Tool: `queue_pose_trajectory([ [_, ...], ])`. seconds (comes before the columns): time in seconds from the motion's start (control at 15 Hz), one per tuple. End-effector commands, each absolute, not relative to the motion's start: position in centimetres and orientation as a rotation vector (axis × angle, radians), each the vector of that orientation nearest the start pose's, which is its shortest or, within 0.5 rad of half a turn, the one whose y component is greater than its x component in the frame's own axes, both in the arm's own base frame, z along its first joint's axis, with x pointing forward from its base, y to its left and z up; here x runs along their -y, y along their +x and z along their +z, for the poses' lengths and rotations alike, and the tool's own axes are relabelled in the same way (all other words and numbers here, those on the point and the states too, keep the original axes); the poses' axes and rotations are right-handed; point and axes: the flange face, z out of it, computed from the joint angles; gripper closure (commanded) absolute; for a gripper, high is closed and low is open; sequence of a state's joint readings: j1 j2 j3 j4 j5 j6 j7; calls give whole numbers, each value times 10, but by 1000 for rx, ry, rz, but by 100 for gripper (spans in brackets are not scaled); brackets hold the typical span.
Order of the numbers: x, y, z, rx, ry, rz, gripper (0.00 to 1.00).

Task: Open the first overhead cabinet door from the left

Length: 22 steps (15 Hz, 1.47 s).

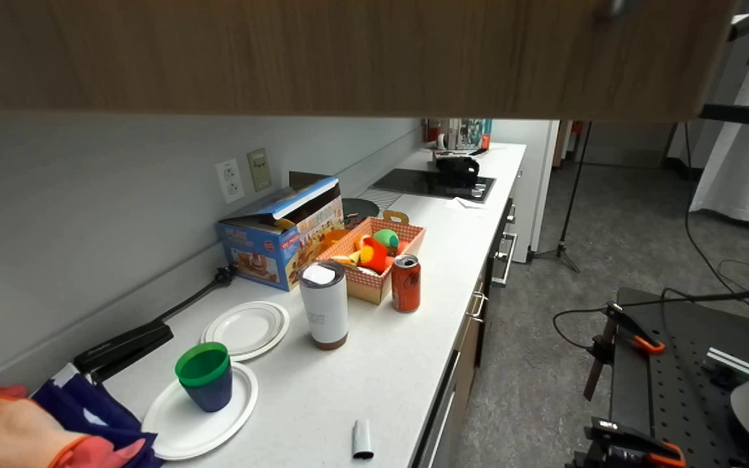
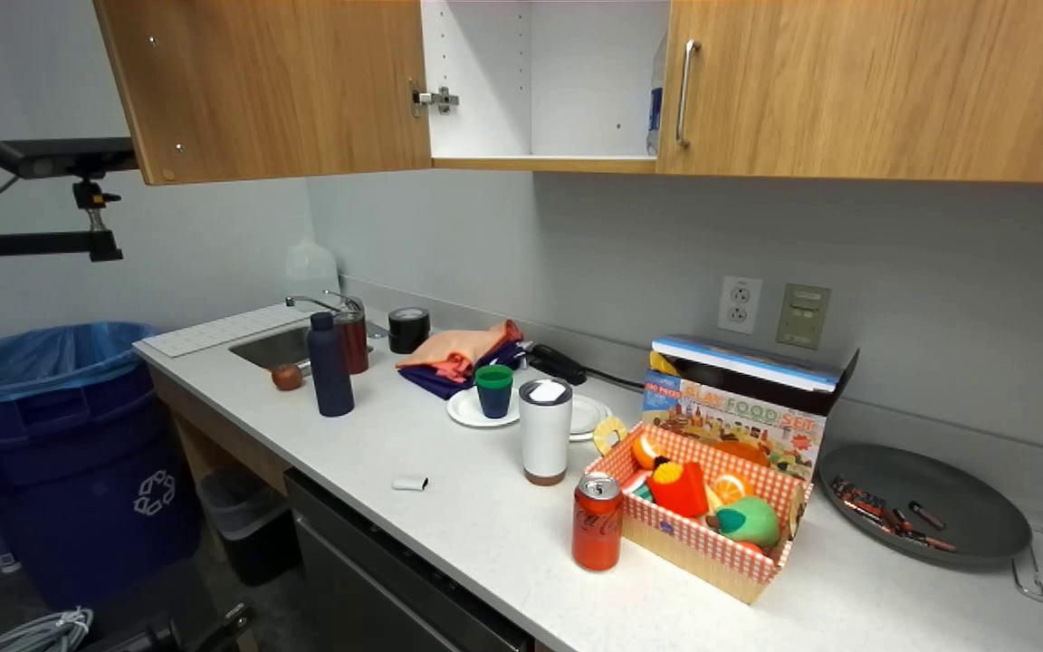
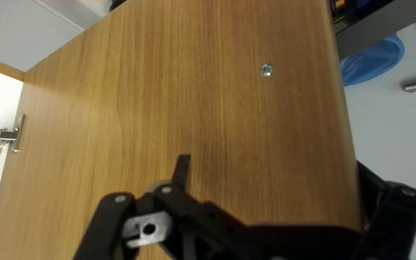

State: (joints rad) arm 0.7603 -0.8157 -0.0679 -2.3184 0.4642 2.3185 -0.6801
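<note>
The left overhead cabinet door stands swung open on its hinge in an exterior view, showing the bare white cabinet interior. Its wooden face spans the top of an exterior view, with a blurred handle part. In the wrist view the door's inner face fills most of the picture. My gripper is open astride the door's free edge. One finger is on the inner side; the other is partly hidden behind the edge. Contact cannot be told. The gripper is outside both exterior views.
A neighbouring cabinet door with a metal handle is shut. Below, the counter holds a tumbler, a can, a toy food basket and plates. A camera on an arm stands beside the open door.
</note>
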Motion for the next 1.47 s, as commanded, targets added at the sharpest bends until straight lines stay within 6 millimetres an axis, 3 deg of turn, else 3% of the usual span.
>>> queue_pose_trajectory([
  [0.0, -206, 277, 726, 1423, -2039, -1151, 0],
  [0.73, -209, 244, 742, 1361, -2236, -1356, 0],
  [1.2, -208, 211, 755, 1185, -2394, -1428, 0],
  [1.4, -216, 190, 758, 1128, -2421, -1436, 0],
])
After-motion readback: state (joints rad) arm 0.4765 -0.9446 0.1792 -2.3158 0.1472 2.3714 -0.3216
